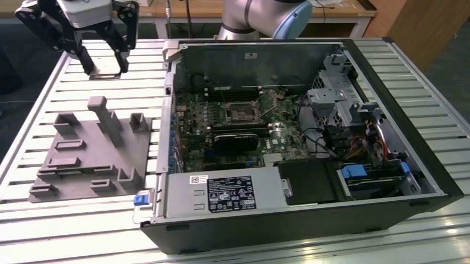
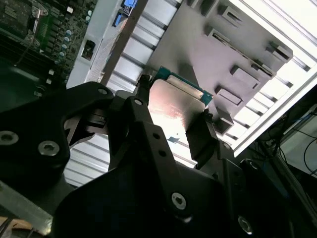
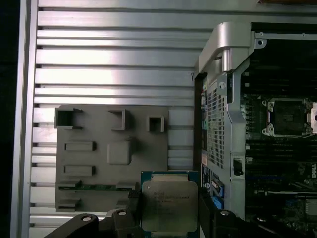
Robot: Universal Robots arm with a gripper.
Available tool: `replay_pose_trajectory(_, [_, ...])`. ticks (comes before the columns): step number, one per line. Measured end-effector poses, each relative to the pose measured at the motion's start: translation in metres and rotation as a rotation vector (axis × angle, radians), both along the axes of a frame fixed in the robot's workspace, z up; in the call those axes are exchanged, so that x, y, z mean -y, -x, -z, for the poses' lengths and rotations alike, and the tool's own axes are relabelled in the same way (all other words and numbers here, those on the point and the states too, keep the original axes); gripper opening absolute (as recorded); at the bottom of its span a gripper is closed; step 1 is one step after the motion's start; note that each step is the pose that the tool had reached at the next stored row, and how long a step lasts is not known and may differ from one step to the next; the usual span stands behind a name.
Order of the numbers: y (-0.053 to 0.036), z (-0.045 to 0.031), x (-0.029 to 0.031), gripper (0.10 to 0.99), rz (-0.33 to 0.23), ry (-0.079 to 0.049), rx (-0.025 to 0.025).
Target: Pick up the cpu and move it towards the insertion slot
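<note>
The gripper point(image 3: 170, 215) pinches the cpu point(image 3: 169, 204) by its edges, up above the grey fixture point(image 1: 92, 151), with the insertion slot point(image 1: 239, 114) well off toward the exterior view's right.

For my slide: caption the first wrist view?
End effector holding the cpu above the grey fixture.

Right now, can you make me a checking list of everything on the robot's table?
Surface: slatted metal table.
Job's things: cpu held above the table in both wrist views; insertion slot in the open computer case, nothing in it.
Clutter: grey fixture block beside the case.
Grippers: end effector shut on the cpu.
Cables: coloured wires inside the case.
Surroundings: wooden furniture behind.
</note>
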State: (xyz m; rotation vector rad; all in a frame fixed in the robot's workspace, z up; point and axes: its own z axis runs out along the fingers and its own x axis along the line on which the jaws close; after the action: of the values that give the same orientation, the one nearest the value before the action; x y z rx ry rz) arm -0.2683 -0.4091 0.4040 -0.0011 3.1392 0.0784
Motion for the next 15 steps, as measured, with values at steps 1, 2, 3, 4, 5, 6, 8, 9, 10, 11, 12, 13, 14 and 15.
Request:
replay_pose_trajectory(1, [-0.0014,-0.0013,0.0000,0.545,0.000,0.000,-0.0002])
replay_pose_trajectory(2, [-0.0023,-0.0030,0.0000,0.545,0.000,0.000,-0.0001])
replay_pose_trajectory(3, [-0.0029,-0.0050,0.0000,0.545,0.000,0.000,0.0000])
replay_pose_trajectory(4, [-0.0038,-0.0062,0.0000,0.545,0.000,0.000,-0.0001])
replay_pose_trajectory(5, [-0.0049,-0.0071,0.0000,0.545,0.000,0.000,-0.0002])
replay_pose_trajectory(6, [-0.0061,-0.0075,0.0000,0.545,0.000,0.000,-0.0006])
replay_pose_trajectory(8, [-0.0096,-0.0081,0.0000,0.545,0.000,0.000,-0.0024])
replay_pose_trajectory(9, [-0.0120,-0.0082,0.0000,0.545,0.000,0.000,-0.0032])
replay_pose_trajectory(10, [-0.0145,-0.0083,0.0000,0.545,0.000,0.000,-0.0043])
replay_pose_trajectory(11, [-0.0174,-0.0084,0.0000,0.545,0.000,0.000,-0.0052])
replay_pose_trajectory(12, [-0.0200,-0.0083,0.0000,0.545,0.000,0.000,-0.0058])
replay_pose_trajectory(13, [-0.0228,-0.0083,0.0000,0.545,0.000,0.000,-0.0063])
replay_pose_trajectory(14, [-0.0256,-0.0083,0.0000,0.545,0.000,0.000,-0.0068])
replay_pose_trajectory(15, [-0.0284,-0.0083,0.0000,0.545,0.000,0.000,-0.0073])
